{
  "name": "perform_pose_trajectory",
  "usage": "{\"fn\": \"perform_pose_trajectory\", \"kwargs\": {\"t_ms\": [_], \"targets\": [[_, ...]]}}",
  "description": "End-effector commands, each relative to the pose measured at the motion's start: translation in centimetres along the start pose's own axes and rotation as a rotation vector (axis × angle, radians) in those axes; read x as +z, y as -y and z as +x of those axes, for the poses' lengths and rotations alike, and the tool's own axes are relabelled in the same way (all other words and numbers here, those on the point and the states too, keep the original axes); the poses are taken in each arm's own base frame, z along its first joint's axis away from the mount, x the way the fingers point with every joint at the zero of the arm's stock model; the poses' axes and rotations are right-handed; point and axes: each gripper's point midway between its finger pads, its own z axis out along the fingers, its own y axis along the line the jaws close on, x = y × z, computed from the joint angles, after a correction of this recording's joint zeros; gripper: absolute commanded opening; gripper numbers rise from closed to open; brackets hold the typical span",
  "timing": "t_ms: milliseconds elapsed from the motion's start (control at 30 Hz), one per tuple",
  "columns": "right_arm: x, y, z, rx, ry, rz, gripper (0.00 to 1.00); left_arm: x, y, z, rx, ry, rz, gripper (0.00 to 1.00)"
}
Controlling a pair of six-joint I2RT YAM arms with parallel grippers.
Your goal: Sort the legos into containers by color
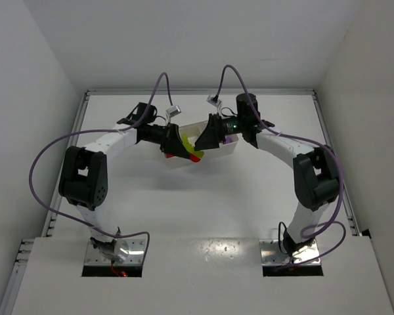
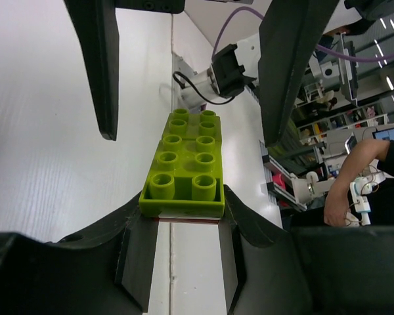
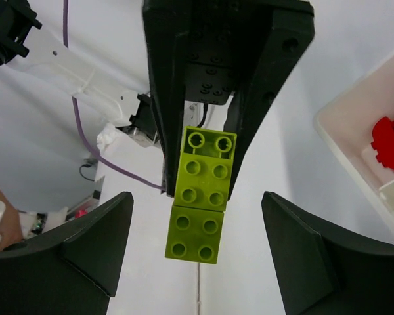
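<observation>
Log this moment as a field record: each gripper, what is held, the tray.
left gripper: shut on the yellow-green clump, which has a thin red layer underneath
right gripper: open, fingers either side of the clump's free end, not touching it
tray: under the two grippers, with a red brick in one compartment
stage: clump not yet in a compartment

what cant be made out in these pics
- Top view: the left gripper and right gripper cover most of the tray; its compartments cannot be counted.
- Left wrist: the left gripper hides what sits under the yellow-green brick; only a red edge shows.
- Right wrist: the picture's edge cuts off the tray; only a red brick shows inside.
</observation>
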Motion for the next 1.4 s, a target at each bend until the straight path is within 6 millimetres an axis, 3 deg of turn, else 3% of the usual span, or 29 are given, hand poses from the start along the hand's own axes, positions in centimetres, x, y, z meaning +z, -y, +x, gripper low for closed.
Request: {"fn": "perform_pose_trajectory", "kwargs": {"t_ms": [0, 400, 533, 567, 667, 700, 967, 1367], "targets": [[0.4, 0.2, 0.6, 0.045, -0.001, -0.019, 0.79, 0.1, 1.0, -0.5, 0.068, -0.002, 0.036, 0.10], [1.6, 0.1, 1.3, 0.077, -0.036, -0.065, 0.55, 0.0, 1.2, -0.5, 0.105, -0.005, 0.027, 0.10], [2.0, 0.0, 1.3, 0.068, -0.041, -0.074, 0.38, 0.0, 1.1, -0.5, 0.114, -0.005, 0.027, 0.10], [2.0, 0.0, 1.3, 0.067, -0.041, -0.074, 0.25, 0.0, 1.0, -0.4, 0.114, -0.007, 0.018, 0.10], [2.1, -0.1, 0.9, 0.050, -0.036, -0.076, 0.02, 0.0, 1.0, 0.1, 0.111, -0.008, 0.018, 0.10], [2.1, -0.1, 0.9, 0.050, -0.036, -0.076, 0.00, 0.0, 1.0, 0.2, 0.112, -0.009, 0.018, 0.10], [-0.1, -1.4, 0.8, 0.056, -0.003, -0.050, 0.00, -0.1, -0.3, 2.8, 0.089, -0.026, -0.032, 0.10], [-3.7, -3.5, 4.9, 0.127, 0.032, 0.010, 0.00, 0.2, -0.7, 6.3, 0.098, -0.071, -0.087, 0.14]]}}
